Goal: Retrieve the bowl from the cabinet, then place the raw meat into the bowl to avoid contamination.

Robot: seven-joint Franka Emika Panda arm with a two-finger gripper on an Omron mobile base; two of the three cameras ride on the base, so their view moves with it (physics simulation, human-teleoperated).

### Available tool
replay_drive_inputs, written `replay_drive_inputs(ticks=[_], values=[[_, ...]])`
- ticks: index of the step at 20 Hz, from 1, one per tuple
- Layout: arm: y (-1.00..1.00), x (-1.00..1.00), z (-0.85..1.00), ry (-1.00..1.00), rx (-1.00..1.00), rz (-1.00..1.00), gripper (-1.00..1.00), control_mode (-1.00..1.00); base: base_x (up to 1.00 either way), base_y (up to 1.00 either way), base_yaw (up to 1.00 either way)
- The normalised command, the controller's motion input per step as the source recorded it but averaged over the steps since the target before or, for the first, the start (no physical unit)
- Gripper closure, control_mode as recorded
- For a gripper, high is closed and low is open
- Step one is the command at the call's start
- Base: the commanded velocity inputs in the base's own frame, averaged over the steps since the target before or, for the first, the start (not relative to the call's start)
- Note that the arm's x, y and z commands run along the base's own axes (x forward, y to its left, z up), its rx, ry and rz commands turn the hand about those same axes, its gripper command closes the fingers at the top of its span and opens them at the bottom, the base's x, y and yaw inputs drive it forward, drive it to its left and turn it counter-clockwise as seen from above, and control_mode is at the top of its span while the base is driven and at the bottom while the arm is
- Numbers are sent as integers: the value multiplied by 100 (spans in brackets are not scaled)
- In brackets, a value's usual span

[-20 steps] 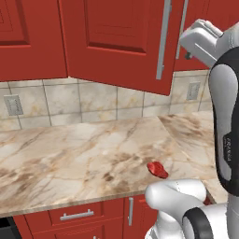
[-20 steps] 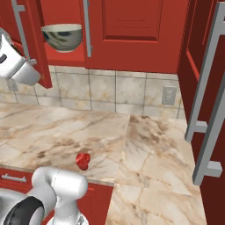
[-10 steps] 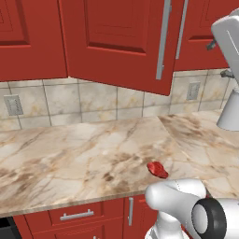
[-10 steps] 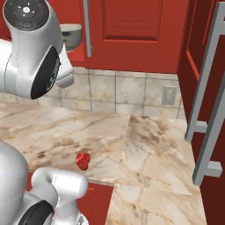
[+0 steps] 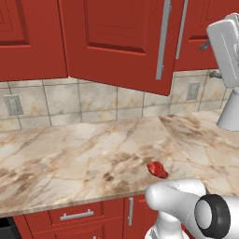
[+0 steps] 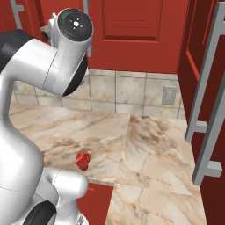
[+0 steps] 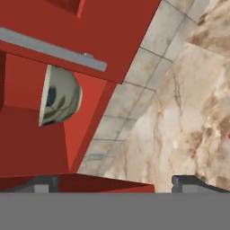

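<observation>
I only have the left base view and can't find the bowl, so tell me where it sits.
Observer: The bowl sits inside the open cabinet, on its red shelf; the hand view shows it.
Operator: Report the hand's state.
Observer: The hand is open, its two dark tips spread wide and holding nothing.
Operator: Tell me what stands at the right of the counter.
Observer: In the right base view a tall closed cabinet front with two long silver bar handles stands at the counter's right side; the raw meat lies far left of it, near the front edge.
</observation>
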Motion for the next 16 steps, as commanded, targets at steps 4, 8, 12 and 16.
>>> replay_drive_inputs(ticks=[4, 8, 12, 16], values=[[2, 52, -15, 8, 16, 13, -100, -100, 0, 0, 0], [9, 47, -18, 10, 17, 15, -100, -100, 0, 0, 0], [32, 36, -19, 10, 10, 19, -100, -100, 0, 0, 0], [46, 26, -13, 13, 4, 24, -100, -100, 0, 0, 0]])
